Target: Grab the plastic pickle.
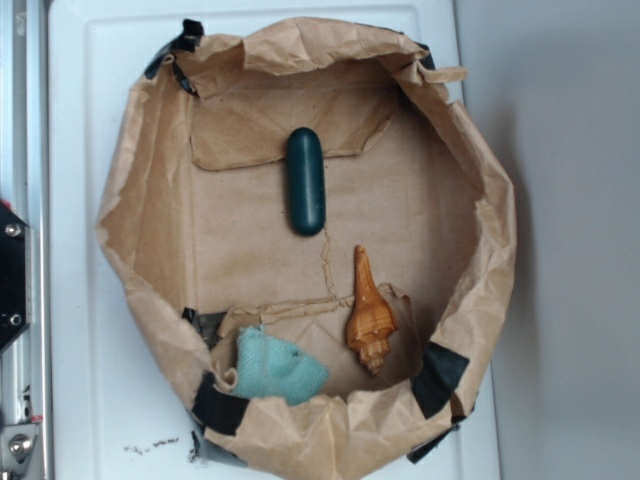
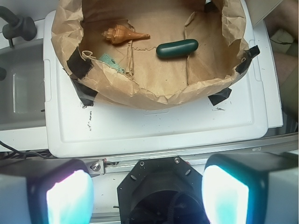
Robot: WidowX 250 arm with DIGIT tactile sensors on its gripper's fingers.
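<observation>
The plastic pickle (image 1: 305,181) (image 2: 177,48) is a smooth, plain dark teal-green. The seashell (image 1: 369,315) (image 2: 124,35) is orange-brown with paler bands along its spiral. The cloth piece (image 1: 277,367) (image 2: 111,61) is light teal with a fine woven texture. The paper bin (image 1: 140,250) (image 2: 154,93) around them is plain kraft brown, creased, with black tape patches (image 1: 437,378) (image 2: 79,65) on its rim. It sits on a white tray (image 1: 80,380) (image 2: 154,130). The gripper (image 2: 147,196) has pads (image 2: 67,198) glowing pale cyan-white on grey fingers.

White plastic board (image 1: 80,200) underlies everything, scuffed with dark flecks along its near edge. Pale grey wall or surface (image 1: 570,200) to the right, evenly lit, soft shadow. Metal rail (image 1: 25,130) runs along the left. Wrist view: grey recessed tray (image 2: 23,93) left.
</observation>
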